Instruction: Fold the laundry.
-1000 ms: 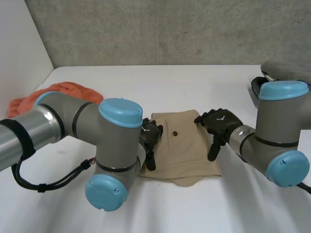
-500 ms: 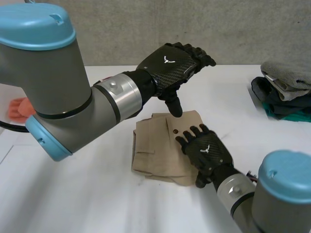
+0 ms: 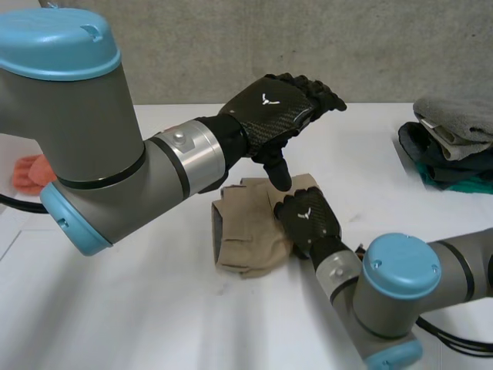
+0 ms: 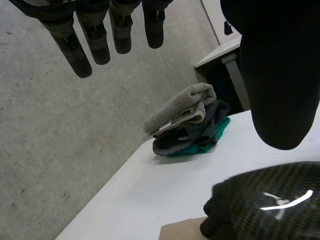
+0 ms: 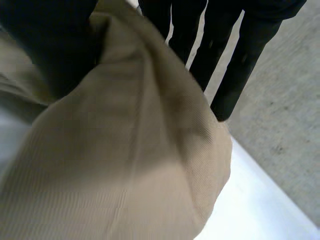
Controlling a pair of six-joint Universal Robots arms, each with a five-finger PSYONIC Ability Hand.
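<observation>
A tan folded garment (image 3: 246, 231) lies bunched on the white table (image 3: 115, 308) in the head view. My right hand (image 3: 306, 220) is on its right edge, with thumb and fingers (image 5: 235, 60) closed on a fold of the tan cloth (image 5: 125, 165). That side is drawn up and rolled towards the middle. My left hand (image 3: 277, 108) hangs in the air above the garment's far edge, open, its fingers (image 4: 80, 45) straight and apart from the thumb (image 4: 275, 75). Under it the left wrist view shows the right hand (image 4: 270, 205) and a corner of the garment (image 4: 182, 231).
A pile of folded clothes (image 3: 454, 146), grey on dark on green, sits at the table's far right edge (image 4: 187, 120). An orange cloth (image 3: 31, 173) lies at the far left, behind my left arm (image 3: 85, 139). A grey wall backs the table.
Earlier both hands were at the side edges of the spread garment. The left hand has since lifted clear. The right hand has now closed on the right edge and bunched it leftward.
</observation>
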